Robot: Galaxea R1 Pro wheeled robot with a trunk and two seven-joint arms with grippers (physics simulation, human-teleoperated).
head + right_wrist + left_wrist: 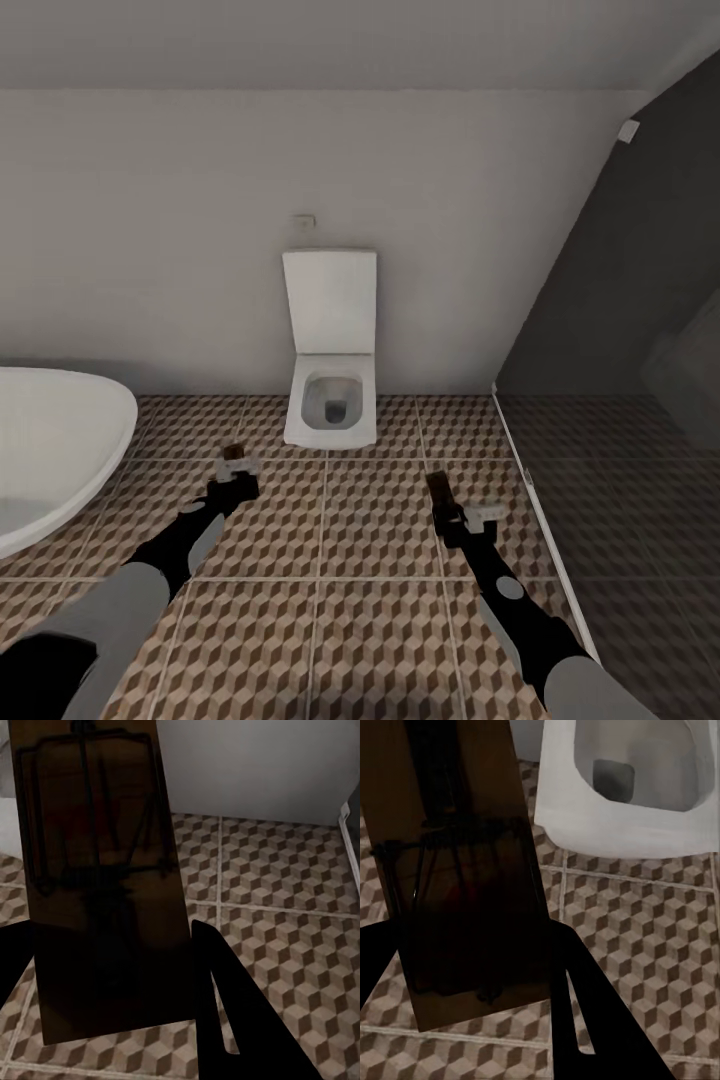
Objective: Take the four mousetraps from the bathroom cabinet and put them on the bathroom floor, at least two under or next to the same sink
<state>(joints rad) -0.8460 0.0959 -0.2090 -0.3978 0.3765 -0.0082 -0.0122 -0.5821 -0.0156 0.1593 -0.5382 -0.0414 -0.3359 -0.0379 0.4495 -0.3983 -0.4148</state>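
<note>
Closest to me, both arms reach forward over the bathroom floor (380, 620), its cube-pattern tiles running under everything. My left claw (238, 470) is clamped on a mousetrap (465, 892); through the left wrist camera the board sits between the dark fingers (592, 1020), its wire parts and a faint red mark just readable in shadow, held above the tiles. In the head view that trap is only a small dark shape at the claw tip.

My right claw (445, 500) grips a second mousetrap (97, 877) the same way; the right wrist camera has the tan board, darkened, standing between the fingers (225, 1012) with its wire frame toward the far end, off the floor.

Just beyond the left claw stands the white toilet (331, 400), lid up against the pale wall (200, 230). The white bathtub (50, 450) curves in at my left. To the right, a dark glass panel (620, 300) rises from a pale strip along the tiles
</note>
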